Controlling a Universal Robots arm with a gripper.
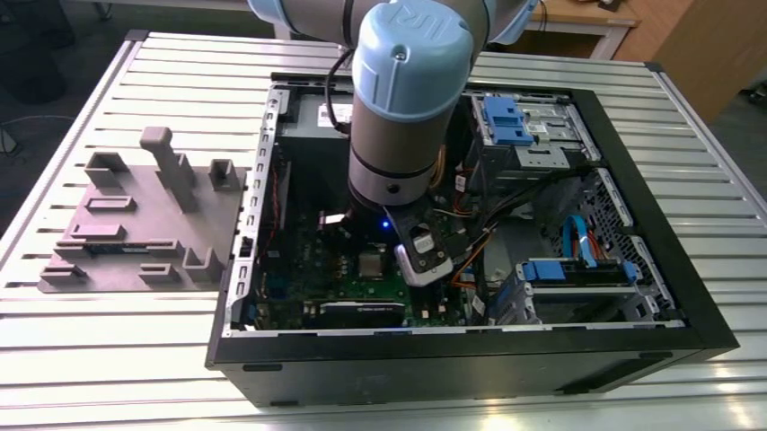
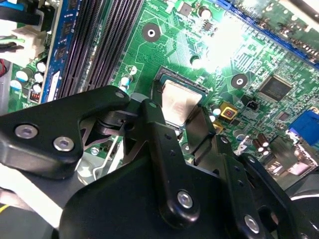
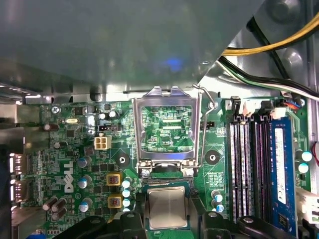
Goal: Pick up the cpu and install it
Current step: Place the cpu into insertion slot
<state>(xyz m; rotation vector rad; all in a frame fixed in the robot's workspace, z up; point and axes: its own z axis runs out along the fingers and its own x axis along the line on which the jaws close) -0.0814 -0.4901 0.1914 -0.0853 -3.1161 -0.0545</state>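
Note:
The cpu [image 2: 180, 102] is a small square chip with a silvery top. It lies level in the socket on the green motherboard [image 2: 249, 64]. In both wrist views my gripper [image 2: 177, 113] straddles it, one black finger [image 2: 155, 130] against each of two opposite edges, shut on the chip. In the first wrist view the cpu [image 3: 168, 208] sits just below the raised silver load frame [image 3: 167, 94], whose lever [image 3: 207, 99] stands open, and the gripper [image 3: 168, 221] shows there too. In the exterior view the arm [image 1: 408, 117] reaches down into the open computer case [image 1: 480, 359].
Black memory slots [image 3: 249, 164] and a blue memory module run beside the socket. Yellow and black cables [image 3: 269, 45] hang near the frame. Blue drive brackets [image 1: 509, 121] sit at the case's right side. A grey fixture plate [image 1: 144, 224] lies on the slatted table at the exterior view's left.

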